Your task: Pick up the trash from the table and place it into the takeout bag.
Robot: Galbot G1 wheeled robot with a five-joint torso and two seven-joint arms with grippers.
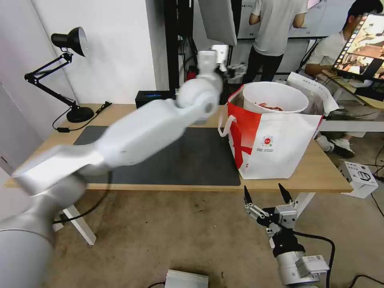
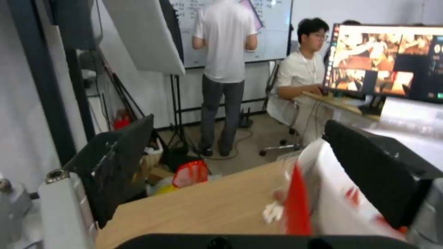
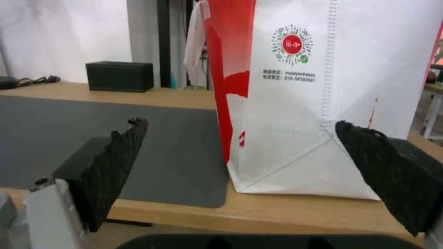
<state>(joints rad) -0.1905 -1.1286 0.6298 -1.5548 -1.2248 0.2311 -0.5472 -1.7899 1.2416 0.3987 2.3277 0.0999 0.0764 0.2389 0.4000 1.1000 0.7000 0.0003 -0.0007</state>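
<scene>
The takeout bag (image 1: 280, 148) stands upright on the right end of the table (image 1: 308, 178), beside the dark grey mat (image 1: 192, 156). Inside it sits a white round bowl (image 1: 276, 96) with red shells showing at its bottom. My left arm reaches across the table; the left gripper (image 1: 236, 71) hovers open by the bag's far left corner, holding nothing. In the left wrist view the bag's red and white edge (image 2: 318, 204) shows between the open fingers (image 2: 120, 162). My right gripper (image 1: 267, 196) is held open in front of the table's front edge, facing the bag (image 3: 295, 103).
A black tissue box (image 1: 154, 98) sits at the table's back edge, a black desk lamp (image 1: 74, 112) at the back left. A white box (image 1: 360, 178) lies on the floor to the right. People and a monitor are behind the table.
</scene>
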